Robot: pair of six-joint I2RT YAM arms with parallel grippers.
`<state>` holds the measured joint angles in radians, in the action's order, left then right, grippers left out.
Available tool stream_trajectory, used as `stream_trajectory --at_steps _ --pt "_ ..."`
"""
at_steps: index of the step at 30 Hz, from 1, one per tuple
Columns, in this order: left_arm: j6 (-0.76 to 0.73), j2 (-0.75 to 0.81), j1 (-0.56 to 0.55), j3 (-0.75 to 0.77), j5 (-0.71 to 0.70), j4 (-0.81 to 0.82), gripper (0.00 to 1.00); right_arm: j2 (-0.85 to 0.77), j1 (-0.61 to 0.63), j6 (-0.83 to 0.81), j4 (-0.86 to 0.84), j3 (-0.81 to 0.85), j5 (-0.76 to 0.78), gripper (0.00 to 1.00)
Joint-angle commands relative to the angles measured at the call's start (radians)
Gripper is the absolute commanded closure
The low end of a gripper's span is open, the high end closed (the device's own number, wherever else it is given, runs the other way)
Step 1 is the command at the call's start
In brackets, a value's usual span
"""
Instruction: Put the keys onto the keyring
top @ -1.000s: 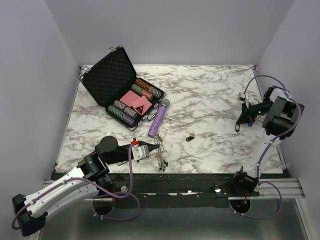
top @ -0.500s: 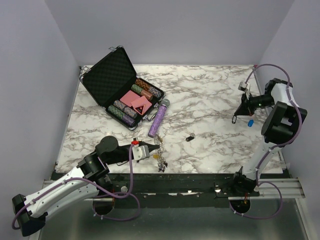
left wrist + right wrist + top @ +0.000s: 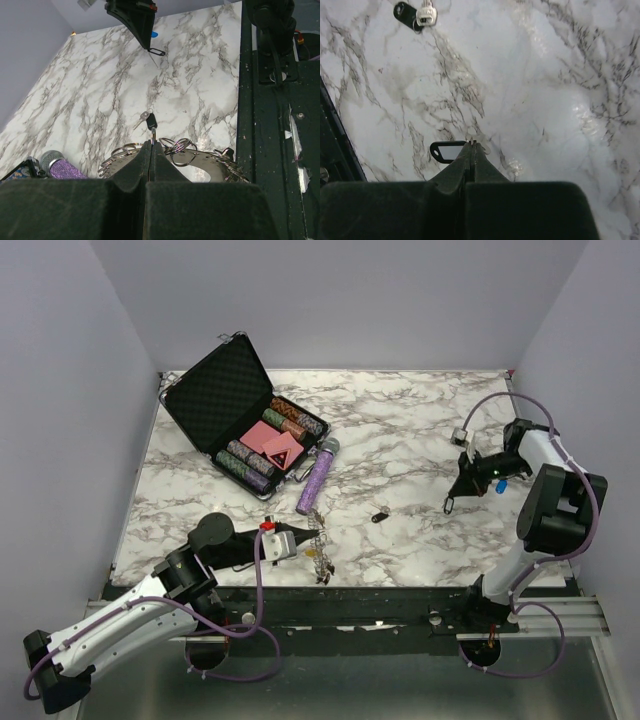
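Marble table [image 3: 400, 430] lies under both arms. Near its front edge, the left claw [image 3: 306, 537] is pinched tight on the keyring [image 3: 320, 552], a silver ring with little keys fanning out. A black-headed key [image 3: 380, 516] lies loose in the middle. Farther off, the right claw [image 3: 450, 505] is shut on a small black tag [image 3: 445, 150]. It should come over slowly while the ring is held steady.

The keyring [image 3: 177, 149] is half hidden behind the left gripper [image 3: 151, 143] (near arc out of sight); the right gripper [image 3: 472, 143] covers part of its key [image 3: 444, 150].
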<state>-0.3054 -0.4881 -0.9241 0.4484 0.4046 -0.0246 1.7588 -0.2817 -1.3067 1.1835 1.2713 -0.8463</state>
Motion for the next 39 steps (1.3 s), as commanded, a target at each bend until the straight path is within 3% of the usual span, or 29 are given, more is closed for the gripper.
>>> stream_trajectory --at_steps 1,15,39 --pt "0.005 0.013 0.005 0.024 0.028 0.052 1.00 -0.010 0.004 0.072 -0.157 -0.095 0.122 0.99" --pt "0.006 0.002 0.005 0.029 0.039 0.049 1.00 0.010 0.030 0.176 -0.321 -0.194 0.197 0.99" --pt "0.009 -0.001 0.005 0.032 0.048 0.049 1.00 0.077 0.042 0.216 -0.271 -0.144 0.185 0.94"
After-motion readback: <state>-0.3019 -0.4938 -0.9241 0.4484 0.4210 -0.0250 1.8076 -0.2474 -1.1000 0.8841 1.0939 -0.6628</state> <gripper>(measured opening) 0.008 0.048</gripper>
